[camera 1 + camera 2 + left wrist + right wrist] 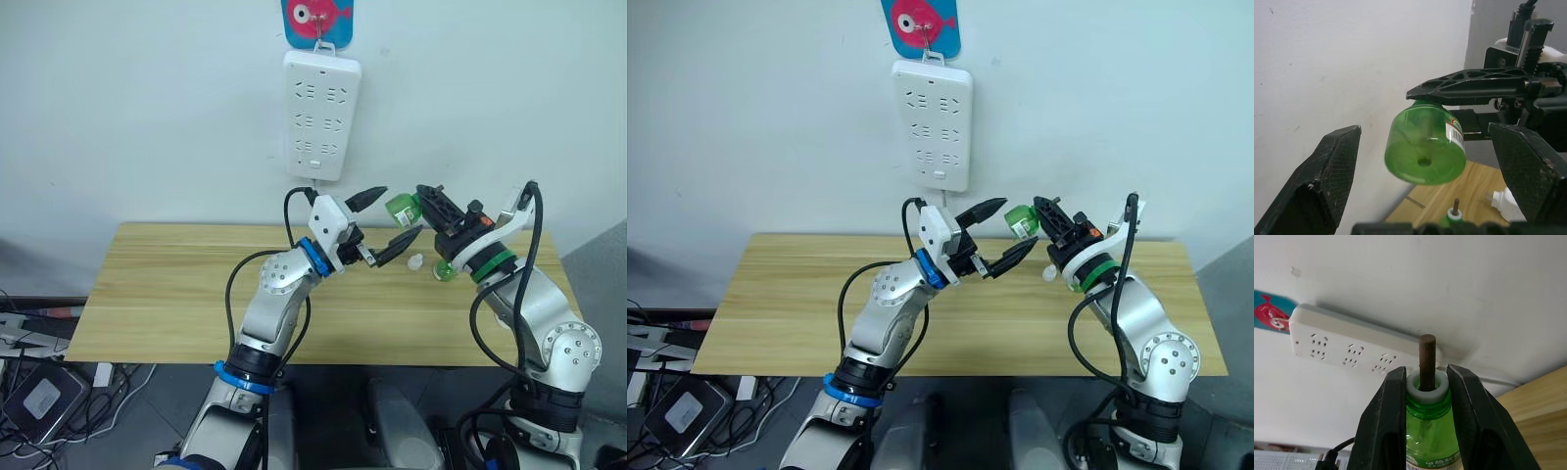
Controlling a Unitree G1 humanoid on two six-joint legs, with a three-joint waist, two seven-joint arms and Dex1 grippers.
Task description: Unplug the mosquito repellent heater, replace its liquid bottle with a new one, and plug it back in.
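wooden table (167, 294), white wall (127, 108) (power strip (321, 115) hanging)

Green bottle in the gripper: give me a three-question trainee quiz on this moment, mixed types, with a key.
1. True or false: the right gripper is shut on the neck of the green bottle.
2. Multiple choice: the left gripper is A) shut on the bottle, B) open, with the bottle's base facing it, C) resting on the table.
3. Fill in: the white power strip hangs on the ____.

Key:
1. True; both fingers press the neck just under the white collar and brown wick.
2. B; the fingers are spread and do not touch the bottle.
3. Wall, above the table's far edge.
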